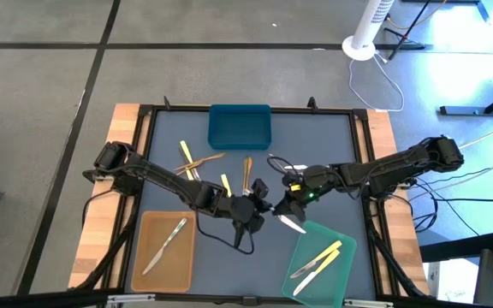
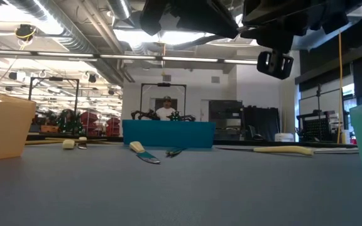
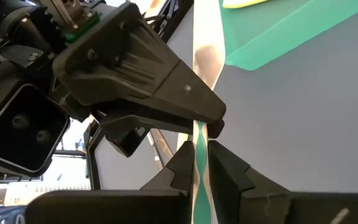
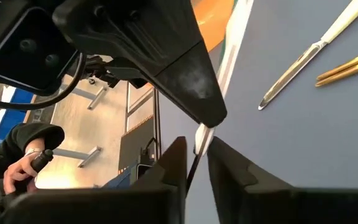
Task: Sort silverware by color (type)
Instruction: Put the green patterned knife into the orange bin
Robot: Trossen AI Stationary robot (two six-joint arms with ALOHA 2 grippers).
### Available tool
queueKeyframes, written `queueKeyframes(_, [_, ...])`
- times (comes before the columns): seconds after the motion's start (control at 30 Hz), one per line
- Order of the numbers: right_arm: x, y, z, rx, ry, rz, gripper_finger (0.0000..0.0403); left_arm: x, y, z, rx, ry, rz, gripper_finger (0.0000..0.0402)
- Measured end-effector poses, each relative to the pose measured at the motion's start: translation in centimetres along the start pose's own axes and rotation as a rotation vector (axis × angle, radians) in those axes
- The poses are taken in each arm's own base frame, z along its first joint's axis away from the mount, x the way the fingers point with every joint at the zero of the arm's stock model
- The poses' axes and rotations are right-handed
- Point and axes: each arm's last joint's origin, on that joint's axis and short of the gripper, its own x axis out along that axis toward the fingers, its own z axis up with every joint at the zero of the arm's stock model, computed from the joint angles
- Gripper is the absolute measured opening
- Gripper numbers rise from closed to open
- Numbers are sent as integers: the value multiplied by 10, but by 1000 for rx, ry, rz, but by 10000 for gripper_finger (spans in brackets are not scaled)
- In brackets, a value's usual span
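The grey table fills the centre of the high view, with wood-coloured edges at left and right. Open grey surface lies along its left and right sides and in front of the low camera. The blue tray sits at top centre, the tan tray at lower left holding one silvery utensil, and the green tray at lower right holding two pale yellow pieces. Loose silverware, yellow and wood-brown, lies scattered below the blue tray.

Both arms meet at mid-frame, just left of the green tray's upper corner. The left gripper is clenched on a silvery knife, its fingers nipping the thin piece edge-on. The right gripper is also drawn in around that same knife, the narrow strip running between its fingers, so the piece is pinched from both ends above the table.

No readable writing or labels show anywhere.
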Motion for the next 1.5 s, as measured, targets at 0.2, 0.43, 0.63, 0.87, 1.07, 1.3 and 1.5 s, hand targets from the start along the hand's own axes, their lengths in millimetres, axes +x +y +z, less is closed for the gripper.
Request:
queueKeyframes(0.2, [0, -2, -1, 7, -1, -15, 7, 1, 2, -2, -2, 6, -1, 25])
queueKeyframes(0.43, [0, -2, -1, -2, 0, -18, 3, 1, 3, -2, -9, 4, 3, 50])
queueKeyframes(0.63, [0, 0, 0, -7, -3, -9, 2, 2, 4, -3, -20, 10, 15, 90])
queueKeyframes(0.87, [0, -1, 0, -7, -13, -24, 1, 2, 5, -4, -47, 36, 46, 116])
queueKeyframes(1.07, [0, -1, 0, -7, -12, -27, 1, -2, 0, 1, -28, 57, 79, 116])
queueKeyframes(1.3, [0, -2, 0, -14, -30, -45, 0, -6, -4, 5, -17, 98, 136, 115])
queueKeyframes(1.5, [0, -2, 1, -27, -50, -58, 0, -8, -6, 6, -13, 116, 158, 115])
